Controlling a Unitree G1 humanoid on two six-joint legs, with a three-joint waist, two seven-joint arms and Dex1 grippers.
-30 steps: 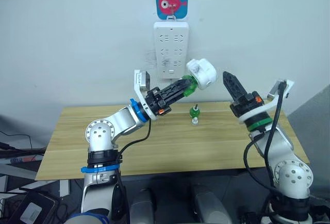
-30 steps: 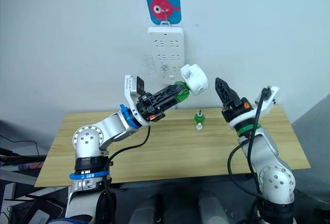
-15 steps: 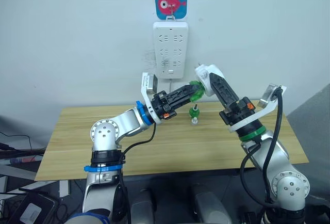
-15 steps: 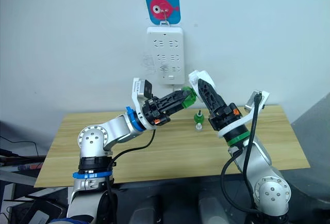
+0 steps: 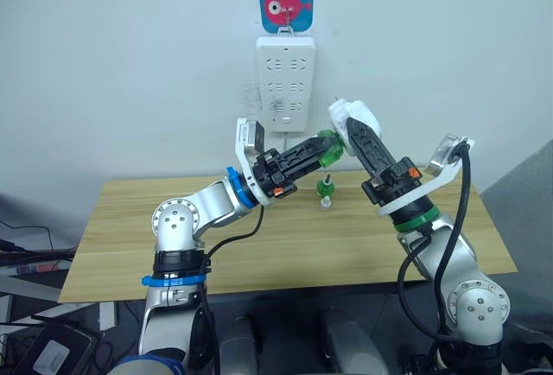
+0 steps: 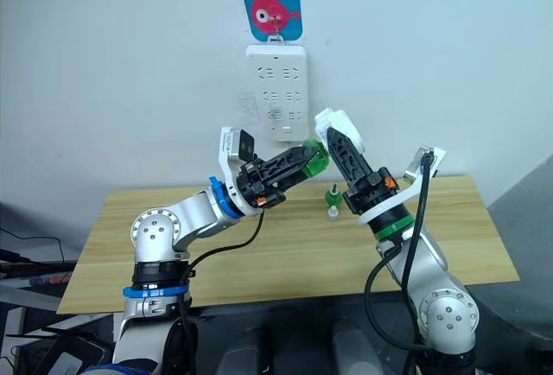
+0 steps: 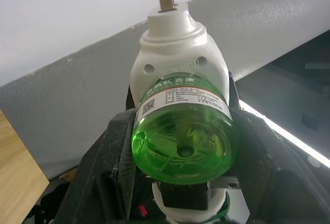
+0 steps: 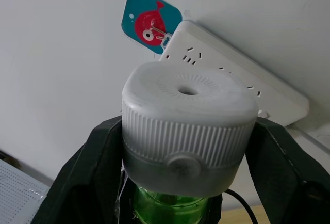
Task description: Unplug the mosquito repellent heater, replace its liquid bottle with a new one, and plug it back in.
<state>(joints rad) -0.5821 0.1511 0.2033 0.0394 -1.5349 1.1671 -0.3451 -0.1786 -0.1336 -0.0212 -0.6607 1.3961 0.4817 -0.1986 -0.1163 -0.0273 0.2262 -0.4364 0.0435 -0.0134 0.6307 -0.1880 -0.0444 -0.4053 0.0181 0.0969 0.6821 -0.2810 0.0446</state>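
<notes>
I am clamping my right gripper (image 5: 356, 137) onto the mosquito repellent heater (image 5: 347, 116), held in mid-air to the right of the power strip's lower end, while my left gripper (image 5: 313, 149) is pinching its green bottle (image 7: 183, 131). A second ago my right arm was hanging clear; unscrewing probably comes next.

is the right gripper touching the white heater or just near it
Touching. In the right wrist view the right gripper has a black finger pressed against each ribbed side of the mosquito repellent heater, with no gap visible.
</notes>
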